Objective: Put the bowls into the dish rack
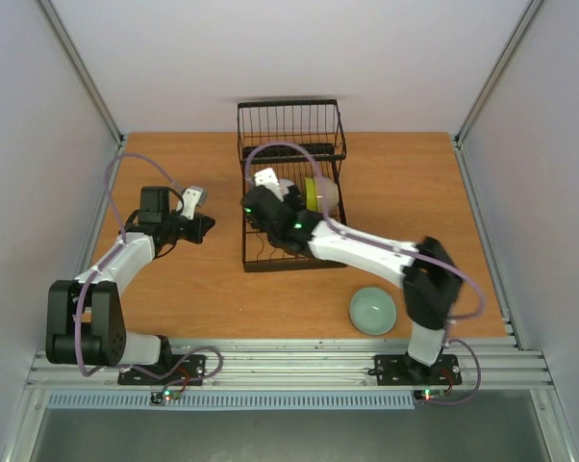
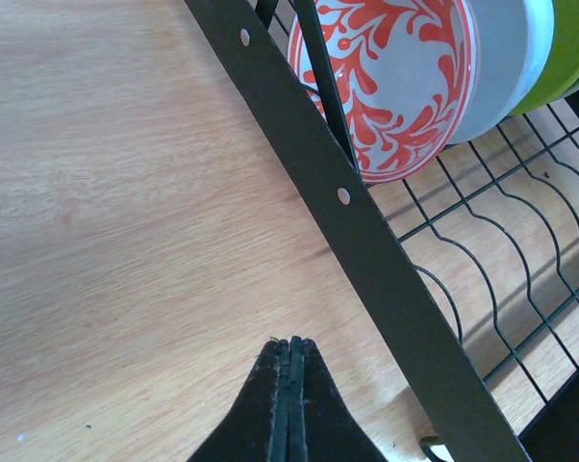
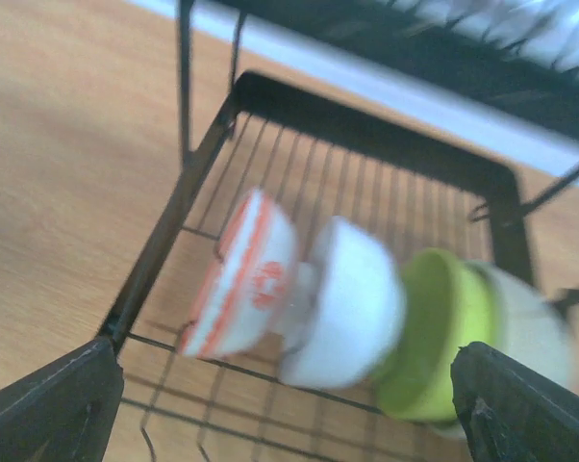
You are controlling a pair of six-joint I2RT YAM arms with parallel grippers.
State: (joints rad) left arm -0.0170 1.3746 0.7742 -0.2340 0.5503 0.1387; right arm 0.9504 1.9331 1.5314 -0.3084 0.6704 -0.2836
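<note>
1. Dish rack [image 1: 291, 252]: stands on the table [image 1: 174, 298], with its taller basket section [image 1: 289, 130] at the far end.

2. Bowls in the rack: four bowls stand on edge in one row across the rack's base, packed one against the next.
- The patterned bowl [image 3: 239, 276] is nearest the rack's left rail.
- The white bowl [image 3: 352, 303] comes next.
- The yellow-green bowl [image 3: 436, 337] follows.
- A pale celadon bowl [image 3: 530, 322] is nearest the rack's right side.
- The right wrist view is blurred, so the exact prong slots cannot be read.

3. Bowl outside the rack: a second celadon bowl [image 1: 373, 311] sits upright on the table, off the rack's near right corner and apart from it.

4. Right gripper [image 3: 288, 399]: positioned over the rack's near half, facing the row of bowls. Its fingers [image 3: 49, 414] are spread wide, and nothing is held between them.

5. Left gripper [image 2: 291, 364]: positioned just outside the rack's left rail, over bare table. Its two fingers are pressed together with no gap, and nothing is between them. It does not touch the table.
</note>
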